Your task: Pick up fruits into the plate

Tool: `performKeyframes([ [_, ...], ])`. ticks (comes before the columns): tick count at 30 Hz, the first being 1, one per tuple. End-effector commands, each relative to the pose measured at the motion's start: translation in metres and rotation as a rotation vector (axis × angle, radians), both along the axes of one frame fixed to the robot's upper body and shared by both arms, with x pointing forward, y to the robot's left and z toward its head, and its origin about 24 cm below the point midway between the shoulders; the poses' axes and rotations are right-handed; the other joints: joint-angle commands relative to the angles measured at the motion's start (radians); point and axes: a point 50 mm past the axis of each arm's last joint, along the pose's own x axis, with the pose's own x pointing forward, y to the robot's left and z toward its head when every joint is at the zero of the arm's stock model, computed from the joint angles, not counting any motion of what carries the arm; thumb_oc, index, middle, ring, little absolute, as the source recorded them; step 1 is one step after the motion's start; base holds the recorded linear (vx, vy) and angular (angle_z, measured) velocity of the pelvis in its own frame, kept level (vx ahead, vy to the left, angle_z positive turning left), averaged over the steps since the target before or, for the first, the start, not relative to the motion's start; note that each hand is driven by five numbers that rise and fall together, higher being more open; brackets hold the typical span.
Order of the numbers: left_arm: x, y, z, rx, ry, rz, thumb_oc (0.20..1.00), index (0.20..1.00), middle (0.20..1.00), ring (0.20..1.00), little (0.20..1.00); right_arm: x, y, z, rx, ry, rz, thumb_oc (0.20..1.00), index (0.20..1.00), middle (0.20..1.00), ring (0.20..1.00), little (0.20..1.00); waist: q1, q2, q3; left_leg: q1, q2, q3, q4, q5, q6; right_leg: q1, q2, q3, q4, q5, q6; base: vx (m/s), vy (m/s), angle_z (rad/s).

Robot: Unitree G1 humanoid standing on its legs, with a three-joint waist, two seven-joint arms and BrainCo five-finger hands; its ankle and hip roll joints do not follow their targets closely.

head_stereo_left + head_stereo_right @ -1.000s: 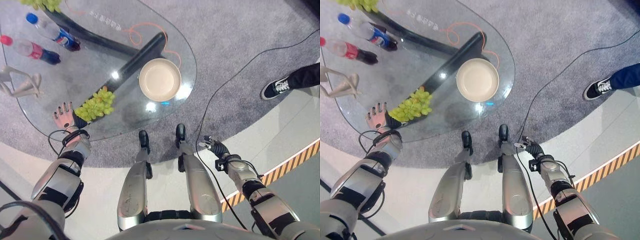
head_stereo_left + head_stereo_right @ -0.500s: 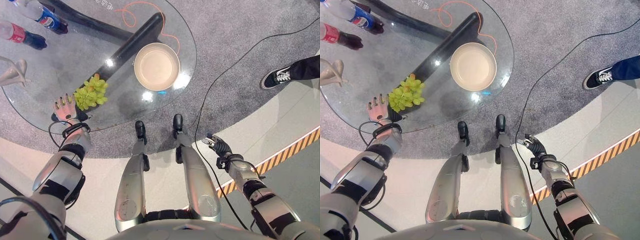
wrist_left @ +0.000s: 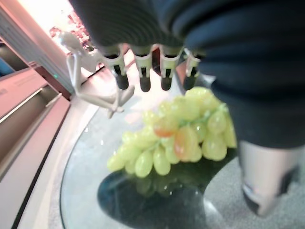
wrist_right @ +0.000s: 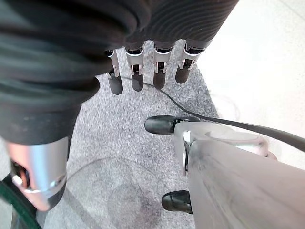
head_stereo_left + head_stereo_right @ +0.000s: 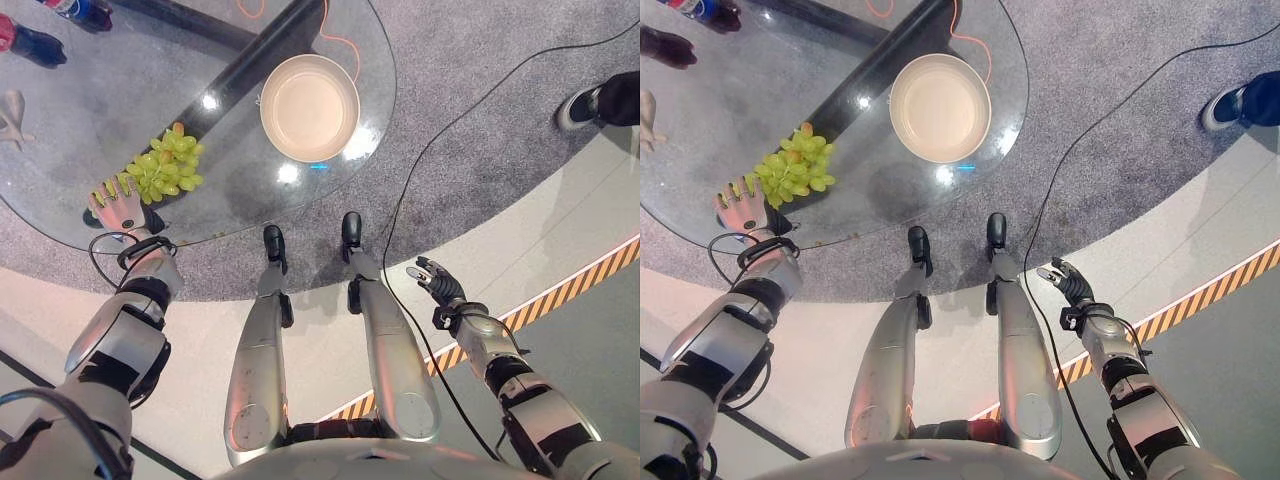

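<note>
A: So where's the fruit?
B: The bunch of green grapes (image 5: 163,170) lies on the glass table (image 5: 80,110), well apart from the plate (image 5: 308,107).
A: Which step?
B: Reaching, I'd say. The left hand (image 5: 115,203), fingers straight and holding nothing, sits just beside the grapes; next it must close round them. The right hand (image 5: 432,284) hangs relaxed, far from the plate.

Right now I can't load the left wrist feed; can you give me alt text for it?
The left hand hovers open over a bunch of green grapes lying on the glass table, fingers straight and not touching the fruit. A white figurine stands on the table beyond the grapes.
</note>
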Motion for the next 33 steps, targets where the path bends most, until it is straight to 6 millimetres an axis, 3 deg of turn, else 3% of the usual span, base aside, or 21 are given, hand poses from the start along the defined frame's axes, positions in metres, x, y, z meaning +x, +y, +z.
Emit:
performKeyframes([
  [1, -0.017, 0.032, 0.01, 0.039, -0.037, 0.151, 1.0, 1.0, 1.0, 1.0, 1.0, -0.01, -0.004, -0.001, 0.02, -0.034, -0.023, 1.0, 1.0, 1.0, 1.0, 1.0, 0.012, -0.009, -0.024, -0.012, -0.079, -0.073, 0.061, -0.086, 0.041, -0.042, 0.089, 0.054, 0.149, -0.095, 0.022, -0.03, 0.047, 0.01],
  [4, -0.016, 0.032, 0.013, 0.011, -0.068, 0.157, 1.0, 1.0, 1.0, 1.0, 1.0, -0.01, -0.004, 0.001, 0.022, -0.046, -0.025, 1.0, 1.0, 1.0, 1.0, 1.0, 0.013, -0.006, -0.024, -0.023, -0.082, -0.072, 0.06, -0.082, 0.04, -0.052, 0.088, 0.054, 0.149, -0.092, 0.025, -0.01, 0.015, 0.0],
  [5, -0.015, 0.032, 0.015, 0.006, -0.081, 0.152, 0.332, 0.332, 0.332, 0.332, 0.332, -0.01, -0.003, 0.001, 0.025, -0.047, -0.027, 1.0, 1.0, 1.0, 1.0, 1.0, 0.014, -0.006, -0.024, -0.027, -0.082, -0.073, 0.06, -0.082, 0.04, -0.055, 0.088, 0.053, 0.149, -0.09, 0.026, 0.0, 0.0, 0.0],
  [6, -0.015, 0.032, 0.016, 0.006, -0.089, 0.15, 0.2, 0.2, 0.2, 0.2, 0.2, -0.011, -0.003, 0.0, 0.026, -0.046, -0.028, 1.0, 1.0, 1.0, 1.0, 1.0, 0.014, -0.007, -0.024, -0.028, -0.082, -0.073, 0.06, -0.082, 0.04, -0.057, 0.087, 0.052, 0.148, -0.089, 0.027, 0.0, 0.0, 0.0],
  [29, -0.009, 0.034, 0.035, 0.021, -0.169, 0.166, 0.2, 0.2, 0.2, 0.2, 0.2, -0.014, -0.001, -0.004, 0.036, -0.036, -0.025, 1.0, 1.0, 1.0, 1.0, 1.0, 0.011, -0.01, -0.024, -0.055, -0.093, -0.069, 0.085, -0.096, 0.044, -0.083, 0.08, 0.048, 0.153, -0.08, 0.032, 0.0, 0.0, 0.0],
  [30, -0.009, 0.035, 0.035, 0.027, -0.165, 0.168, 0.404, 0.404, 0.404, 0.404, 0.404, -0.014, -0.001, -0.003, 0.037, -0.038, -0.023, 1.0, 1.0, 1.0, 1.0, 1.0, 0.01, -0.01, -0.024, -0.059, -0.094, -0.068, 0.088, -0.097, 0.045, -0.086, 0.081, 0.048, 0.155, -0.08, 0.031, 0.0, 0.0, 0.0],
  [31, -0.01, 0.035, 0.035, 0.031, -0.164, 0.17, 0.818, 0.818, 0.818, 0.818, 0.818, -0.014, -0.001, -0.003, 0.039, -0.039, -0.021, 1.0, 1.0, 1.0, 1.0, 1.0, 0.009, -0.011, -0.024, -0.061, -0.095, -0.068, 0.09, -0.097, 0.045, -0.088, 0.081, 0.047, 0.155, -0.079, 0.031, 0.0, 0.0, 0.0],
  [32, -0.01, 0.035, 0.035, 0.031, -0.164, 0.17, 0.818, 0.818, 0.818, 0.818, 0.818, -0.014, -0.001, -0.003, 0.039, -0.039, -0.021, 1.0, 1.0, 1.0, 1.0, 1.0, 0.009, -0.011, -0.024, -0.061, -0.095, -0.068, 0.09, -0.097, 0.045, -0.088, 0.081, 0.047, 0.155, -0.079, 0.031, 0.0, 0.0, 0.0],
  [33, -0.01, 0.035, 0.034, 0.036, -0.161, 0.172, 1.0, 1.0, 1.0, 1.0, 1.0, -0.014, 0.0, -0.004, 0.039, -0.037, -0.017, 1.0, 1.0, 1.0, 1.0, 1.0, 0.008, -0.012, -0.024, -0.062, -0.095, -0.067, 0.094, -0.098, 0.045, -0.088, 0.081, 0.048, 0.157, -0.079, 0.031, 0.0, 0.0, 0.0],
])
